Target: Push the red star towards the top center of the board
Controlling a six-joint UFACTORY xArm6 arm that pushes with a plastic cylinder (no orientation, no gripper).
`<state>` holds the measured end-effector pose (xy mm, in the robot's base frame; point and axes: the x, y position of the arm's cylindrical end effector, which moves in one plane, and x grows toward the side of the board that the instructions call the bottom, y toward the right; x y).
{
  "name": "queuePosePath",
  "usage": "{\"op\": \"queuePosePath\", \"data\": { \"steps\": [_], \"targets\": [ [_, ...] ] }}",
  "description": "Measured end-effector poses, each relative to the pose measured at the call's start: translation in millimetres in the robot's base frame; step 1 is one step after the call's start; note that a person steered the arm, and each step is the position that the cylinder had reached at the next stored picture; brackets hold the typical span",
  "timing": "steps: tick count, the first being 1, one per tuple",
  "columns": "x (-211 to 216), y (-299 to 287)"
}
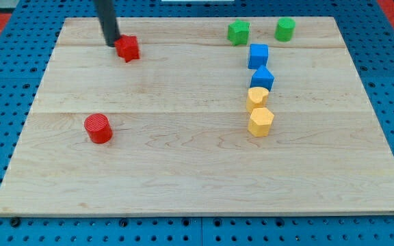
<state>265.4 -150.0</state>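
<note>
Camera view showed my tip pressed against the left side of the red star, near the table's top edge and toward its top-left corner. As for the tool, there were no jaws to part or close: the arm ended in a plain dark rod, touching the star and clamped on nothing. That contact point looked deliberate. With the rod on the star's left flank, a sweep toward the view's right would, by my reading, carry the block along the top edge to the top center, which lay well to its right and bare of other blocks.

A red cylinder sat well apart, toward the left edge at mid-height, out of the way. Near the top-right corner stood a green star-like block and a green cylinder, beyond the target spot. Below them, two blue blocks and two yellow blocks ran in a close column toward the table's middle right. The star's points might let it spin off the rod if pushed off-centre.
</note>
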Motion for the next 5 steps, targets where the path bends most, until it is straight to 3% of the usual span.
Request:
{"op": "queuePosePath", "data": {
  "steps": [1, 2, 3, 5],
  "targets": [
    [32.9, -22.6],
    [51.8, -1.9],
    [5.7, 32.2],
    [-11.4, 87.1]
  ]
}}
